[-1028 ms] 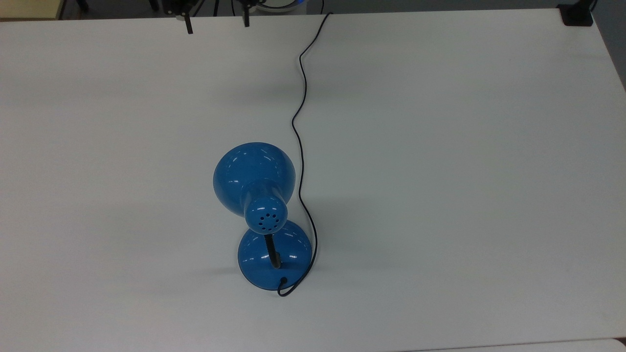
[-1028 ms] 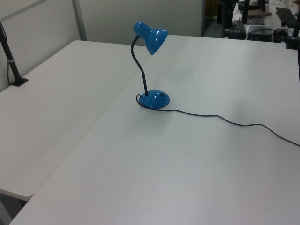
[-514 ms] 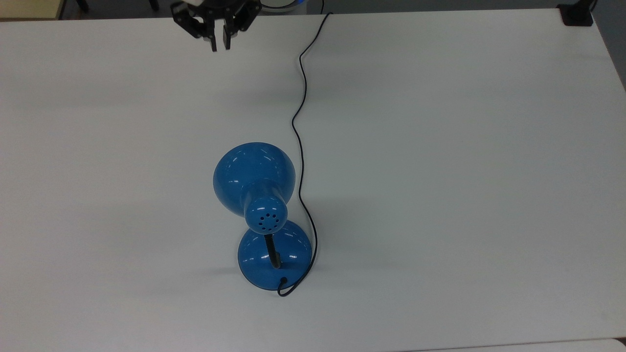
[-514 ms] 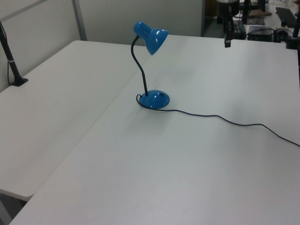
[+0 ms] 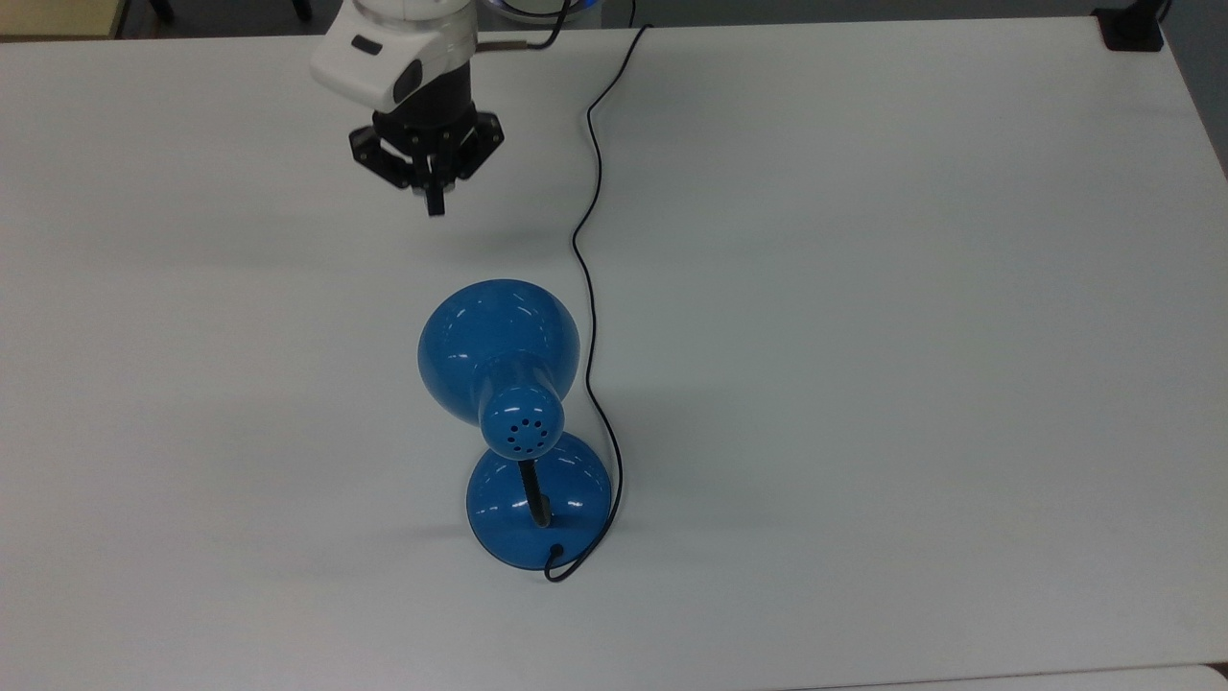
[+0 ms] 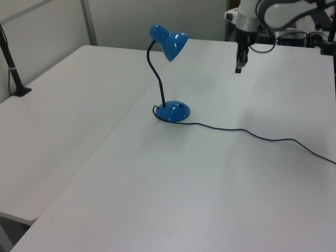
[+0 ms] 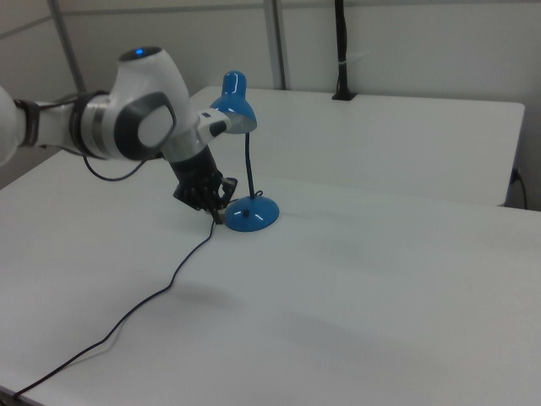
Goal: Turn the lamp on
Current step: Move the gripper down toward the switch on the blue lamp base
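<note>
The blue lamp stands upright on the white table, its bell shade [image 5: 497,347] leaning out over the round base [image 5: 537,507]. A thin black cord [image 5: 587,288] runs from the base to the table's far edge in the top view. My gripper [image 5: 435,203] hangs above the table with its fingers shut and nothing in them. It is apart from the lamp, above the shade in the top view. In the left view the gripper [image 6: 239,67] is to the right of the shade [image 6: 169,41] and beyond the base [image 6: 173,111]. The right view puts the gripper [image 7: 217,215] just left of the base [image 7: 252,215].
A black clamp [image 5: 1130,29] sits at the table's corner in the top view's upper right. A black post [image 6: 11,65] rises at the left view's left edge. The cord [image 6: 265,138] snakes across the table toward the left view's right.
The arm has come in from the top view's upper edge toward the lamp. Its fingers went from wide apart to shut. The lamp has not moved.
</note>
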`<state>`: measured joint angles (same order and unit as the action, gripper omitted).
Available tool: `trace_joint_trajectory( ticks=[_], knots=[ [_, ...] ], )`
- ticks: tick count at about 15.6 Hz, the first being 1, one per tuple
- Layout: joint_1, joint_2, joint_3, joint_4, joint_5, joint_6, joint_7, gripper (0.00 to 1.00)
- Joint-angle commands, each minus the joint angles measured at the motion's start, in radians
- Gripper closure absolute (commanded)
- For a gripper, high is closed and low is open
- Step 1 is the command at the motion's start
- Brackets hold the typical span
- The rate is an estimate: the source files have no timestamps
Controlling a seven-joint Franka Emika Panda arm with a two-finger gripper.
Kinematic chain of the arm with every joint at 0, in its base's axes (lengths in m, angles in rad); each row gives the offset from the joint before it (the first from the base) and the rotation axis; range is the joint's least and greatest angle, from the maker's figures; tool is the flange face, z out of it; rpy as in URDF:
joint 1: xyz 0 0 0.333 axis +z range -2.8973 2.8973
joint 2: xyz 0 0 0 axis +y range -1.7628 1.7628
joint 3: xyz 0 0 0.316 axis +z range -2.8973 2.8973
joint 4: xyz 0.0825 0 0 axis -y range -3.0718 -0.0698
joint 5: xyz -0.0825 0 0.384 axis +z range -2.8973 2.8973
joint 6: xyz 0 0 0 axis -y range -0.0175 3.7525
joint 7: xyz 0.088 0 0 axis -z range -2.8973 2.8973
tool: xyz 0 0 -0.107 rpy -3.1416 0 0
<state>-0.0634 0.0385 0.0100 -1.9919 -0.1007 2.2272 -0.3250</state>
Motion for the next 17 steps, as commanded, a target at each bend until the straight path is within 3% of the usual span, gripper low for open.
trace_joint_trajectory(
  ticks=[1,8,17],
  knots=[
    [-0.027,0.035,0.002,-0.087,0.074,0.265,0.001,1.00],
    [-0.007,0.207,0.002,-0.099,0.197,0.721,0.004,1.00],
    [0.091,0.372,0.008,-0.007,0.211,1.017,0.064,1.00]
  ],
)
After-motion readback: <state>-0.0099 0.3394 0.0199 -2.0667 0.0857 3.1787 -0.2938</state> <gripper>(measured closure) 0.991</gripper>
